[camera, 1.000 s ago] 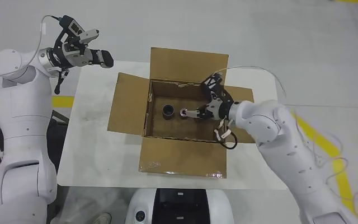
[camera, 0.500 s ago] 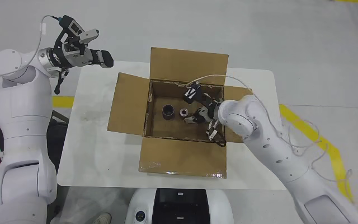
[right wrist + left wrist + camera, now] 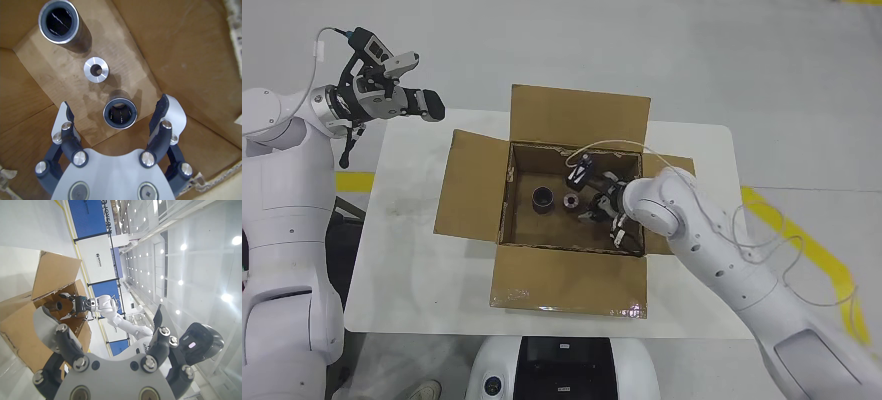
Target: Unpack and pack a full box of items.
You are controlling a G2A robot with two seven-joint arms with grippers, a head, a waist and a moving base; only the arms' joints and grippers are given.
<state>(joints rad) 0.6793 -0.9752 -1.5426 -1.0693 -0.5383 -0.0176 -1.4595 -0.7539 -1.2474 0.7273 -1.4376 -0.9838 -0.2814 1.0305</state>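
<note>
- Top view: above the arms, looking straight down on the whole worktop [image 3: 402, 250] and open box [image 3: 570, 282].
- Left wrist view: beyond a worktop corner, well back, facing sideways at the box and hall ceiling [image 3: 189, 275].
- Right wrist view: close inside the box, facing its floor; all three share the dark cylinder [image 3: 62, 28].

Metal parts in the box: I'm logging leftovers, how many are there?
3, in a row on the box floor: tall dark sleeve, small silver collar midway, linear bearing nearest the right gripper. More may be hidden.
</note>
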